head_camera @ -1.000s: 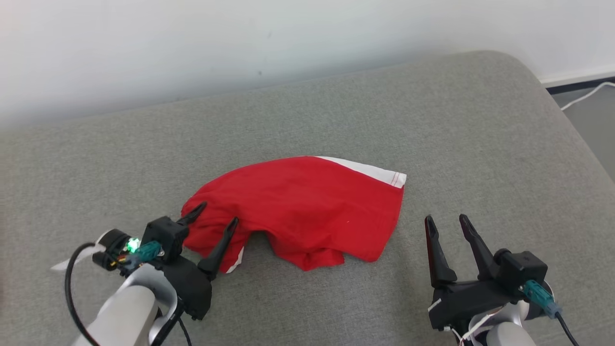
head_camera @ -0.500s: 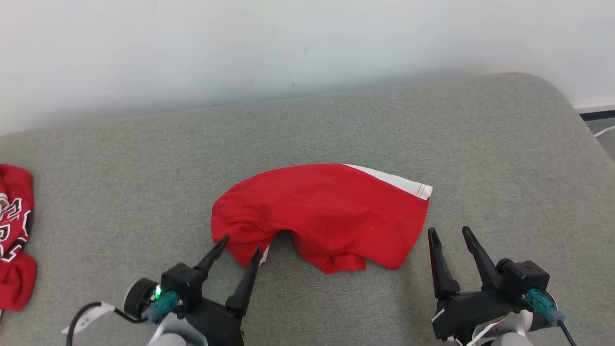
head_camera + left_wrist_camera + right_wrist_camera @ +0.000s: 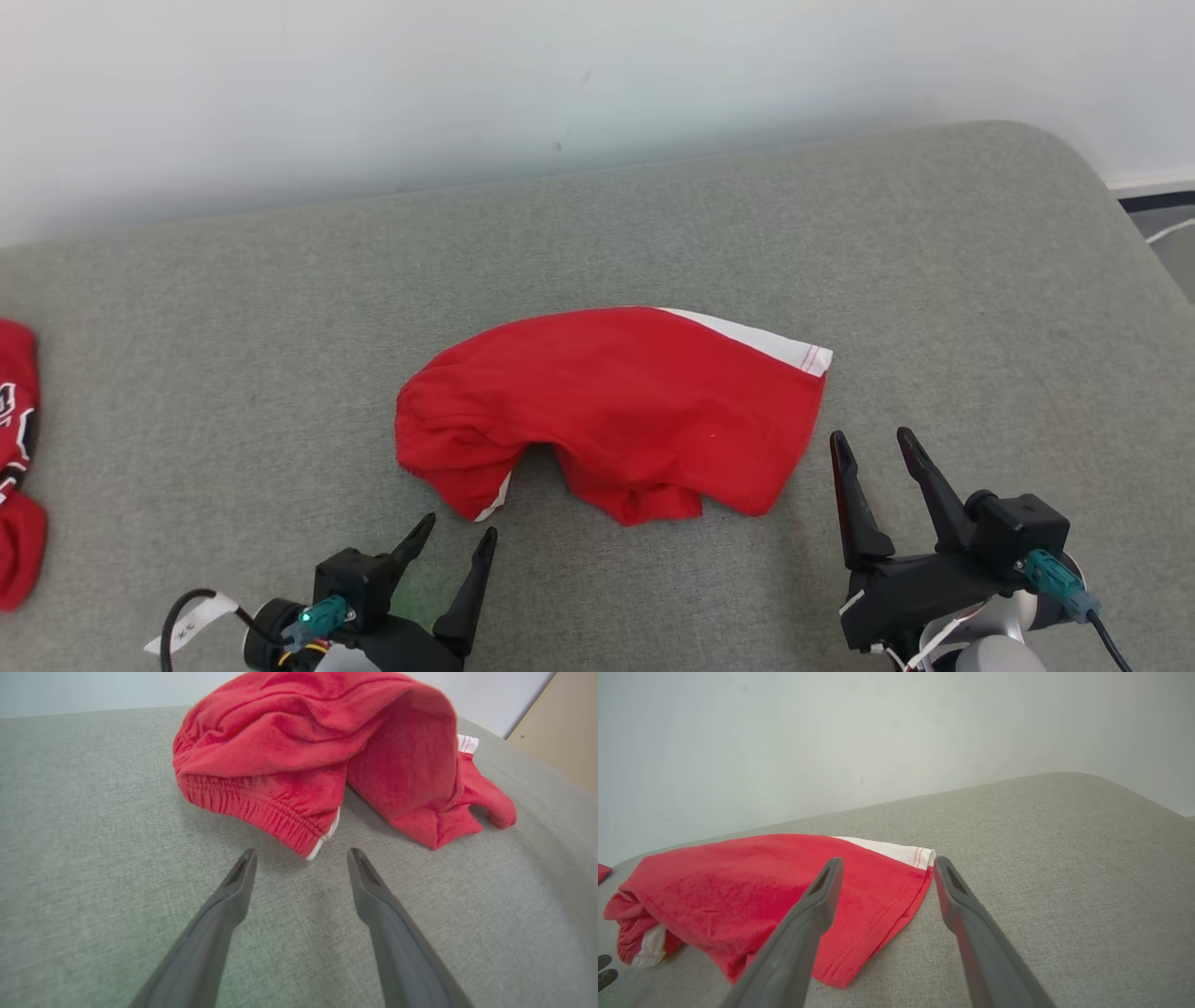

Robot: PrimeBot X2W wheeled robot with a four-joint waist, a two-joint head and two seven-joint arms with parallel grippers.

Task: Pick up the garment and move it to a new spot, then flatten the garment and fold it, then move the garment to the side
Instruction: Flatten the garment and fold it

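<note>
Progress: the red knit garment with white trim lies bunched, neither flat nor folded, at the centre of the grey fabric cushion. Flattening, folding and moving aside appear outstanding.

Left gripper: fingers spread, empty, just short of the garment's near edge.

Right gripper: fingers spread, empty, just beside its right hem.
</note>
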